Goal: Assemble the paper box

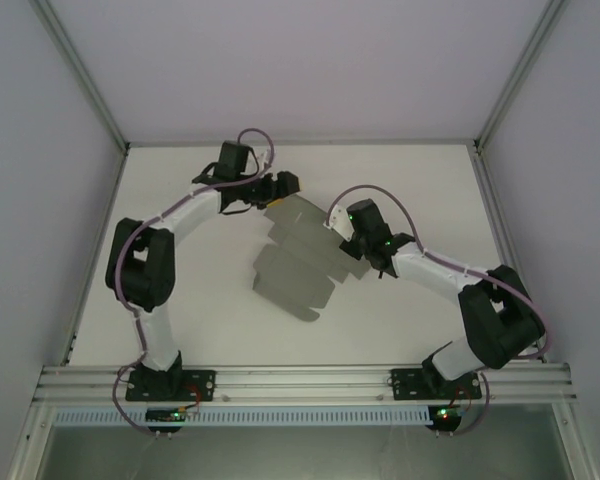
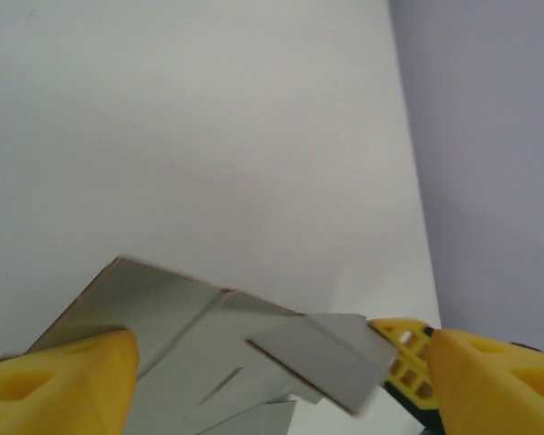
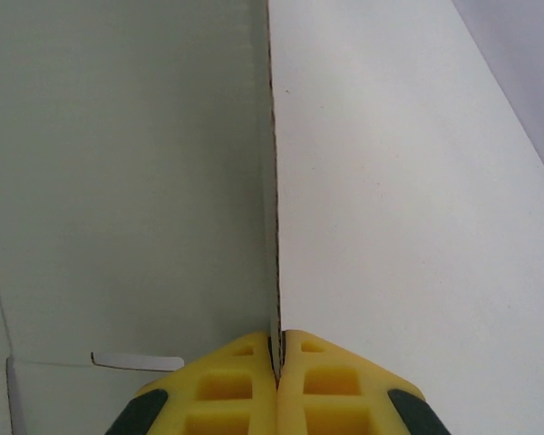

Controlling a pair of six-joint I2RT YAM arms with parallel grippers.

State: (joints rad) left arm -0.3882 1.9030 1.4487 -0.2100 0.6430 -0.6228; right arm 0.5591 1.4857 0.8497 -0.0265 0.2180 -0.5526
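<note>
Pinching one edge of the unfolded paper box point(image 1: 295, 265), the right gripper point(image 3: 277, 343) steadies it, apparently so the left gripper point(image 2: 276, 362), jaws apart, can close around a far flap.

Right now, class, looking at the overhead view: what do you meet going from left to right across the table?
The left arm's black elbow → grey die-cut cardboard sheet → right hand, shut on the sheet's edge → right arm's black elbow.
</note>
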